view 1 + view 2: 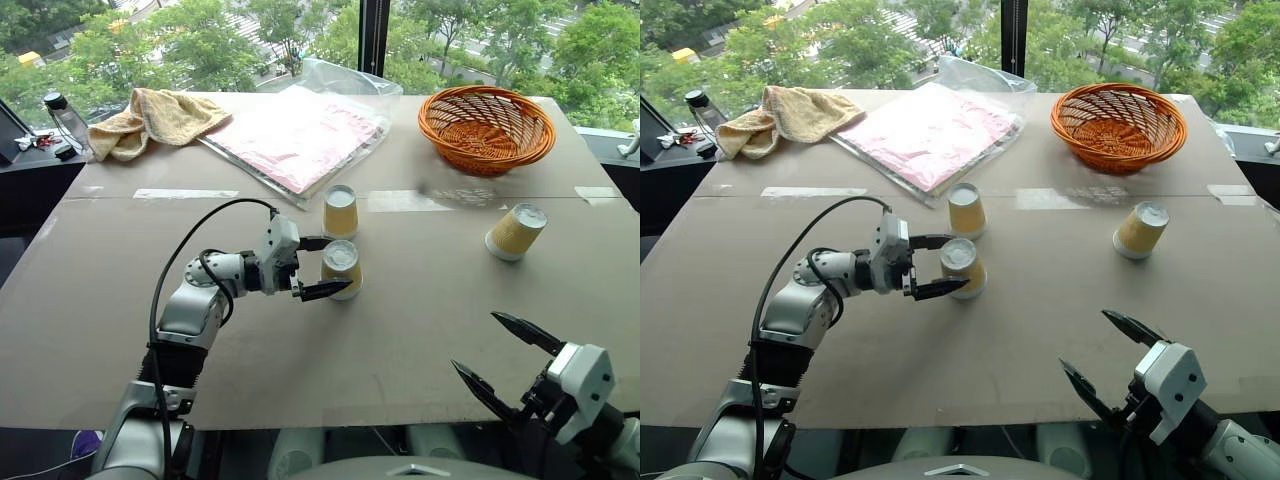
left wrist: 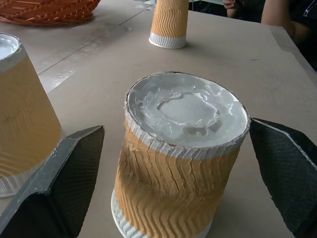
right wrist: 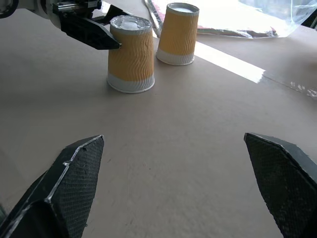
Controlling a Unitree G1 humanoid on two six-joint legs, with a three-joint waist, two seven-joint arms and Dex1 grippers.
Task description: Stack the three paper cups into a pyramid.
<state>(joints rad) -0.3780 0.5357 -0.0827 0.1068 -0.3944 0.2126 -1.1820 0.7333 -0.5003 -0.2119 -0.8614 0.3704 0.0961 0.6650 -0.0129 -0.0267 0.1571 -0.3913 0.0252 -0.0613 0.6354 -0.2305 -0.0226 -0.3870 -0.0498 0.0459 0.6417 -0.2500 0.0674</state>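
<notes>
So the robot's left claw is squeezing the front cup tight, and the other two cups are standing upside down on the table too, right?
Not quite. The left claw is open around the front cup, not squeezing it: the left wrist view shows a gap between each finger and the cup's sides. The rest is right: the other two cups stand upside down on the table.

Both grippers [image 1: 322, 266] [image 1: 508, 356] wide apart
</notes>
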